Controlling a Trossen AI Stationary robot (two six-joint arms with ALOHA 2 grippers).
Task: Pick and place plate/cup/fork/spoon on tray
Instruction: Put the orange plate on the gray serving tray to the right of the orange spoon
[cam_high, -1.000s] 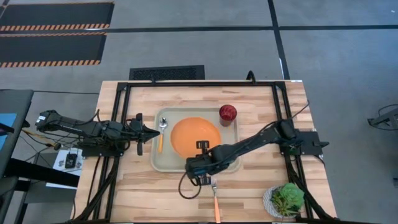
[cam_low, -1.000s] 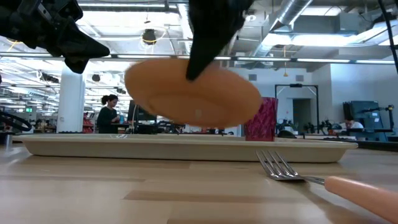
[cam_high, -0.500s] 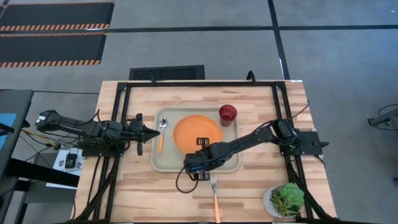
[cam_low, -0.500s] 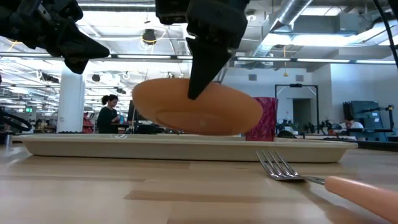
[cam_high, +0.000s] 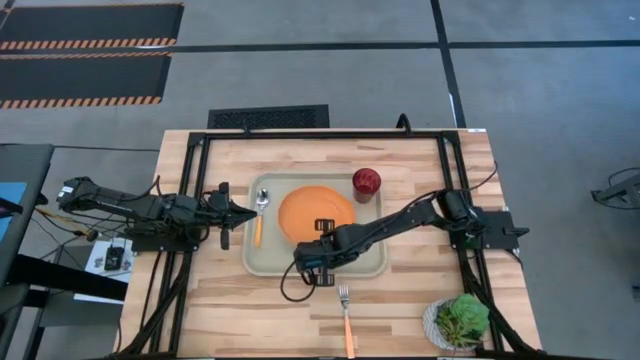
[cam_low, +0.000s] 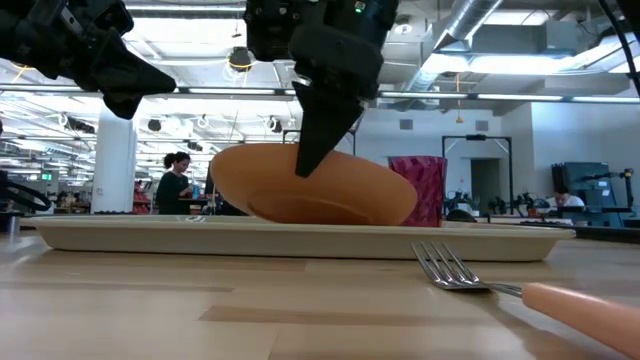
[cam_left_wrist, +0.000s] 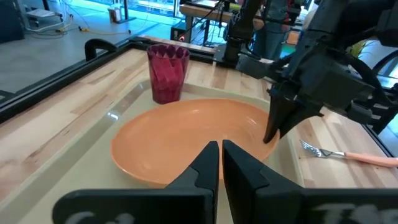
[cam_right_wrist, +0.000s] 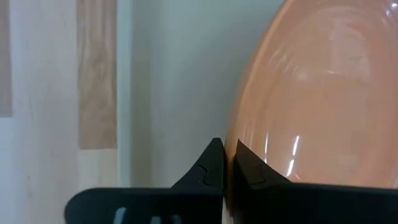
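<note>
The orange plate (cam_high: 316, 210) is in the pale tray (cam_high: 262, 262), in its middle, and also shows in the low view (cam_low: 310, 190) and the left wrist view (cam_left_wrist: 180, 143). My right gripper (cam_high: 325, 231) is shut on the plate's near rim. The dark-red cup (cam_high: 366, 184) stands in the tray's far right corner. The spoon (cam_high: 260, 208) lies along the tray's left side. The fork (cam_high: 345, 318) lies on the table in front of the tray. My left gripper (cam_high: 243, 212) is shut and empty at the tray's left edge. My right gripper pinches the plate's near rim (cam_right_wrist: 239, 146) between its two fingers. The fingers (cam_low: 318, 150) slant down onto it from above and from the table's near side. The plate is slightly tilted, its underside (cam_low: 300, 215) down at the level of the tray's rim.
A white pot with a green plant (cam_high: 460, 320) stands at the table's near right corner. Bare table lies in front of the tray around the fork. People stand in the room beyond the table (cam_low: 175, 185).
My right gripper has gone down with the plate, still shut on its rim. The plate, which hung clear above the tray, has come down into the tray and a little toward the far edge.
</note>
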